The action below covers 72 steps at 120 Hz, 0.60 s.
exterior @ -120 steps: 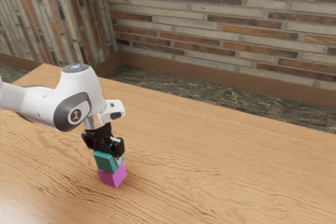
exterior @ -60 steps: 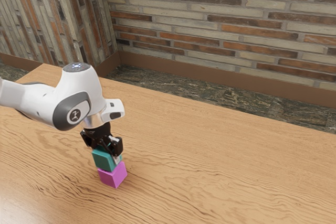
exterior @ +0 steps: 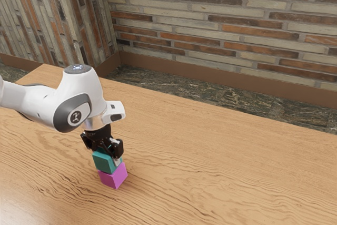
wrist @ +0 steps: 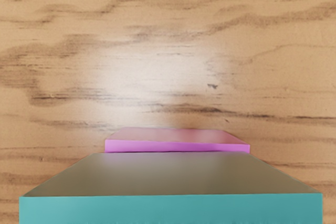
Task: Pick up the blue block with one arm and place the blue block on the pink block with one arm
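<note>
Lower left of the exterior frame: the gripper (exterior: 109, 150) is clamped on the blue block (exterior: 105, 162) (looks teal tbh), which sits off-centre on the pink block (exterior: 114, 176). I'd open gently, then lift straight up so nothing gets nudged.

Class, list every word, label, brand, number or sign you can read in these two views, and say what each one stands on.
No words, numbers or brand names can be read.
Grey joint cap on the arm: a small white emblem, too small to read.
Blue block, pink block, table: no text on them.
</note>
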Each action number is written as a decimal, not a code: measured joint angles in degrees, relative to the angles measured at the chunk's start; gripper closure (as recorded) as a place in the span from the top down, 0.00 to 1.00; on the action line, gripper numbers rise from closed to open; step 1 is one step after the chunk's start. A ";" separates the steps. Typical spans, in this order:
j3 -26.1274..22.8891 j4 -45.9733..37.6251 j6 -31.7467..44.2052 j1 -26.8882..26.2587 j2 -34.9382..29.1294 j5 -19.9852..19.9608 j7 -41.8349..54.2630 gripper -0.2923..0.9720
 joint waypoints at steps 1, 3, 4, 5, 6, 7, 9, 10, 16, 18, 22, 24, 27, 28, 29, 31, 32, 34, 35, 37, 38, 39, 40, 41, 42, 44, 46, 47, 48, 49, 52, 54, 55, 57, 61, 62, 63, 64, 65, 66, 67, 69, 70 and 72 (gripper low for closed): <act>0.00 0.00 0.01 0.00 0.01 -0.05 0.03 0.57; 0.00 0.00 0.02 0.00 0.02 -0.13 0.07 0.59; -0.01 0.00 0.02 0.01 0.02 -0.17 0.10 0.59; -0.02 0.00 0.03 0.01 0.03 -0.20 0.12 0.60; -0.02 0.00 0.03 0.01 0.03 -0.23 0.14 0.60; -0.01 0.00 0.04 0.00 0.02 -0.26 0.16 0.61; -0.01 0.01 0.05 -0.01 0.01 -0.31 0.20 0.62; -0.01 0.01 0.05 -0.01 0.00 -0.33 0.22 0.63; 0.00 0.01 0.07 -0.01 0.02 -0.44 0.34 0.66; 0.00 0.01 0.08 0.00 0.03 -0.47 0.37 0.66; 0.00 0.01 0.08 0.00 0.00 -0.52 0.44 0.68; 0.00 0.01 0.08 -0.01 -0.03 -0.54 0.48 0.69; -0.01 0.01 0.07 -0.02 -0.11 -0.56 0.52 0.70; -0.02 0.01 0.07 -0.02 -0.14 -0.57 0.54 0.70; -0.03 0.01 0.06 -0.02 -0.17 -0.57 0.55 0.70; -0.07 0.01 0.02 -0.01 -0.35 -0.58 0.58 0.71; -0.09 0.01 0.00 -0.01 -0.45 -0.59 0.60 0.71; -0.15 0.00 -0.08 0.00 -0.80 -0.60 0.63 0.71; -0.18 0.01 -0.14 -0.01 -0.98 -0.60 0.64 0.72; -0.22 0.01 -0.26 -0.03 -1.34 -0.61 0.67 0.72; -0.24 0.00 -0.33 -0.04 -1.58 -0.61 0.68 0.72; -0.26 0.00 -0.40 -0.05 -1.82 -0.62 0.70 0.72; -0.27 0.01 -0.47 -0.06 -2.05 -0.62 0.71 0.72; -0.29 0.01 -0.53 -0.06 -2.30 -0.62 0.72 0.73; -0.31 0.01 -0.60 -0.06 -2.56 -0.63 0.74 0.73; -0.48 0.01 -0.75 0.00 -3.10 -0.63 0.77 0.73; -0.68 0.02 -0.92 0.02 -3.72 -0.62 0.79 0.73; -0.78 0.02 -1.03 0.01 -4.18 -0.63 0.80 0.74; -0.87 0.04 -1.14 0.00 -4.58 -0.63 0.82 0.74; -0.97 0.06 -1.26 -0.01 -4.98 -0.63 0.83 0.74; -1.34 0.14 -1.63 -0.02 -6.17 -0.62 0.86 0.74; -1.55 0.17 -1.85 -0.04 -7.17 -0.60 0.88 0.74; -1.72 0.19 -1.96 -0.02 -7.76 -0.59 0.89 0.74; -2.01 0.25 -2.17 -0.04 -8.77 -0.58 0.92 0.75; -2.37 0.38 -2.60 -0.06 -10.25 -0.59 0.96 0.75; -2.44 0.44 -2.76 -0.05 -10.59 -0.60 0.97 0.75; -2.50 0.57 -3.00 -0.04 -10.96 -0.61 0.96 0.75; -2.56 0.69 -3.22 -0.04 -11.28 -0.62 0.95 0.75; -2.62 0.84 -3.47 -0.04 -11.59 -0.62 0.94 0.75; -2.67 1.04 -3.74 -0.04 -11.89 -0.61 0.93 0.75; -2.72 1.23 -4.02 -0.04 -12.18 -0.60 0.92 0.75; -2.76 1.56 -4.57 -0.05 -12.69 -0.58 0.90 0.75; -2.78 1.69 -4.83 -0.04 -12.90 -0.57 0.89 0.76; -2.81 1.90 -5.33 -0.03 -13.34 -0.54 0.87 0.76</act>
